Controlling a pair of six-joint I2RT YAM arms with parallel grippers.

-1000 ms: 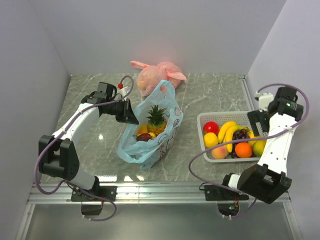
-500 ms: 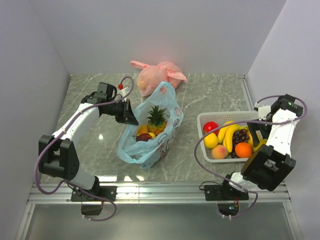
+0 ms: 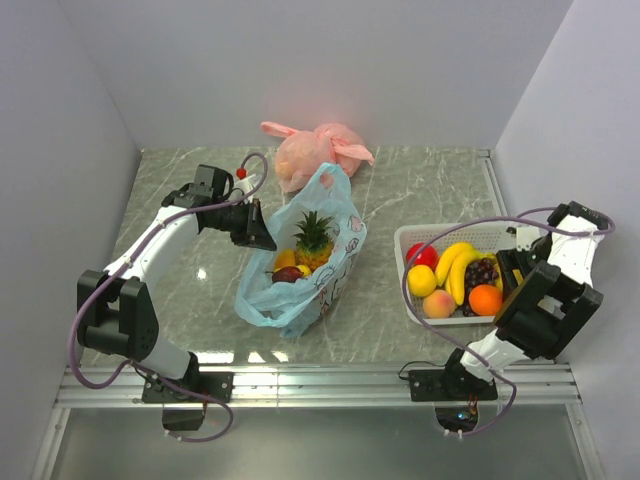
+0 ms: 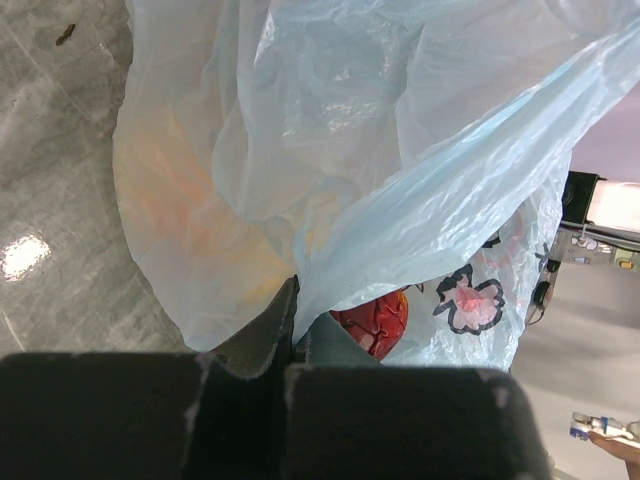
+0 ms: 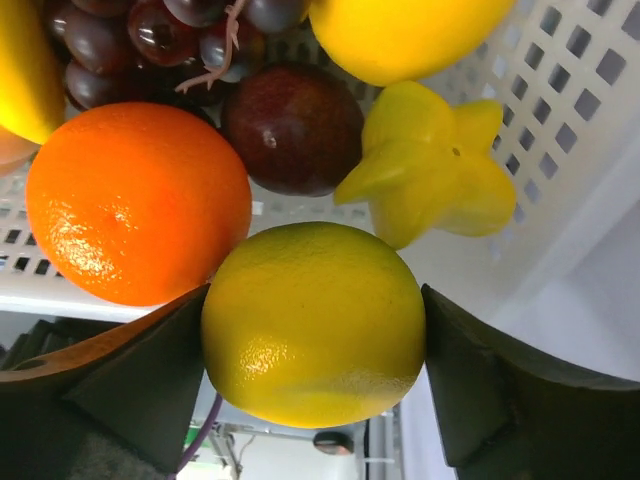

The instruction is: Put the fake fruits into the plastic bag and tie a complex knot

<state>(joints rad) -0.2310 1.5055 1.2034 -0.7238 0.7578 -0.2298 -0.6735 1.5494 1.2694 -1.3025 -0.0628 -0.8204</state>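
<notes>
The light-blue plastic bag (image 3: 300,290) lies open on the marble table (image 3: 190,290) with a pineapple (image 3: 313,238) and a few small fruits inside. Its left rim is pinched in my left gripper (image 4: 295,322), jaws clamped tight on the film. At right, the white basket (image 5: 570,90) holds bananas (image 3: 455,266), grapes (image 5: 150,40), an orange (image 5: 135,200), a dark plum (image 5: 292,128) and a star fruit (image 5: 430,170). My right gripper (image 5: 313,330) sits at its corner, well apart from the bag, fingers pressed to both sides of a yellow lemon (image 5: 310,295).

The pale blue bag (image 3: 300,305) bears pink-and-black print; the lemon (image 5: 313,322) is yellow, the basket (image 5: 560,90) white.
</notes>
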